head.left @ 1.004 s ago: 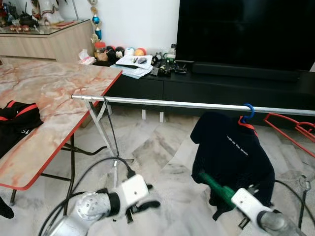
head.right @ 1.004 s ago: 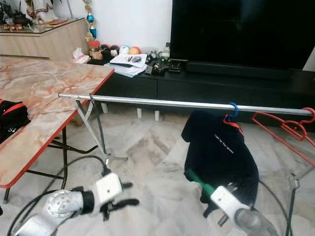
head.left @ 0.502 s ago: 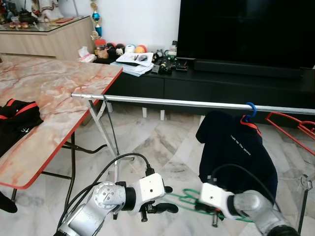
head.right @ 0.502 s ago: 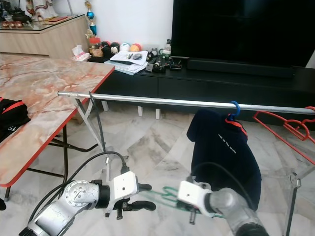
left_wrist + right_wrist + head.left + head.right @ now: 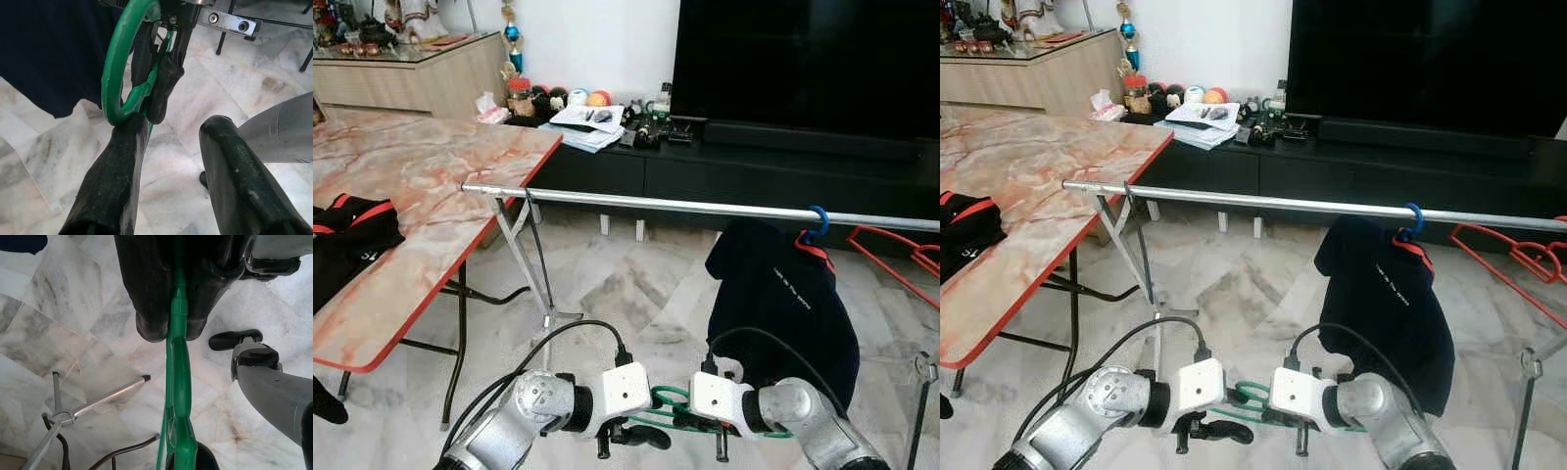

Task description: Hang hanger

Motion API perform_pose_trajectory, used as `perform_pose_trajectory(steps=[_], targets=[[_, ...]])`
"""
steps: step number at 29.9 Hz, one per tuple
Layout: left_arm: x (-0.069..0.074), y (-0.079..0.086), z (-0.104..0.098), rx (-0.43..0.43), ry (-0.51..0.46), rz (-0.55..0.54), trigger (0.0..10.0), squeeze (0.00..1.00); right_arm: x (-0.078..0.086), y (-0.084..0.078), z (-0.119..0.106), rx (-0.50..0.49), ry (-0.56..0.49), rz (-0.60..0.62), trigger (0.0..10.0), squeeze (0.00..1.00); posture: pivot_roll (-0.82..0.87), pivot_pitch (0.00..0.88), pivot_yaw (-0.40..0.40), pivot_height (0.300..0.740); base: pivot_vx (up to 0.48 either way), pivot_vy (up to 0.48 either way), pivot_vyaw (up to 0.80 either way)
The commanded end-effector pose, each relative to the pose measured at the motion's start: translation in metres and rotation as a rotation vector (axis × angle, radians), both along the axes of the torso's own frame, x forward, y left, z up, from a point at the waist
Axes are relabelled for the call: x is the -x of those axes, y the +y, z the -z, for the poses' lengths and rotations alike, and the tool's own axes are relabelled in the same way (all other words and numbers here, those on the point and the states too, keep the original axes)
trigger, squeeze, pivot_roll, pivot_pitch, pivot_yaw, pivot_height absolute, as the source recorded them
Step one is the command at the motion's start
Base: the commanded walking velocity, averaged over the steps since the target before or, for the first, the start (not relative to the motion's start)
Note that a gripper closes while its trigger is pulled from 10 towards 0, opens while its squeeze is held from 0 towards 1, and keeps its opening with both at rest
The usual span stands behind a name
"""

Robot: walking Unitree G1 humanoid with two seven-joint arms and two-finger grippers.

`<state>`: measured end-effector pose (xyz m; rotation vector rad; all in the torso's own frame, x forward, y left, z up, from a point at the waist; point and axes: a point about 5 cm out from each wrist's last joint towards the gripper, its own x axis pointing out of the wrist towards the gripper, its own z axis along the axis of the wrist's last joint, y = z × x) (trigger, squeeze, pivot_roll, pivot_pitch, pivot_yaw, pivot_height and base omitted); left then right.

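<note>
Hanger (image 5: 672,403) is pinched tight in my right gripper (image 5: 171,330) while my left gripper (image 5: 168,142) sits spread at its 9 o'clock hook end, so a sloppy handoff could drop it well short of the rail (image 5: 705,207).

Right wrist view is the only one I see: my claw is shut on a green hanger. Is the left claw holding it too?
Observer: No. The left claw is open; the green hanger has its hook at the tip of one finger, outside the gap.
Operator: Where is the rail?
Observer: The silver rail runs level, above and ahead of the hanger.
Operator: Does something hang on it?
Observer: Yes, a navy T-shirt hangs from it, right of the middle.
</note>
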<state>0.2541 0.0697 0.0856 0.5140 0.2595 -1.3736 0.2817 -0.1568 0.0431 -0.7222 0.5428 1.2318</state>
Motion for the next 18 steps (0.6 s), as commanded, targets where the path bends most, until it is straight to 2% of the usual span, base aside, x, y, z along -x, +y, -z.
perform_pose_trajectory(steps=[1, 5, 9, 18], targets=[[-0.003, 0.003, 0.001, -0.019, -0.009, -0.016, 10.0, 0.0, 0.001, 0.01, -0.007, -0.021, -0.019, -0.046, 10.0, 0.0, 0.12, 0.0, -0.009, 0.74, 0.0, 0.0, 0.0], [-0.005, 0.009, -0.001, -0.038, -0.006, -0.021, 10.0, 0.0, 0.003, 0.011, -0.008, -0.024, -0.016, -0.043, 10.0, 0.0, 0.12, 0.0, -0.01, 0.74, 0.0, 0.0, 0.0], [-0.01, 0.023, 0.001, -0.114, -0.019, -0.021, 10.0, 0.0, 0.003, 0.01, -0.008, -0.019, -0.017, -0.033, 10.0, 0.0, 0.13, 0.0, -0.01, 0.74, 0.0, 0.0, 0.0], [-0.008, 0.026, 0.004, -0.115, -0.002, -0.03, 10.0, 0.0, 0.004, 0.013, -0.009, -0.021, -0.017, -0.025, 10.0, 0.0, 0.12, 0.0, -0.007, 0.74, 0.0, 0.0, 0.0]])
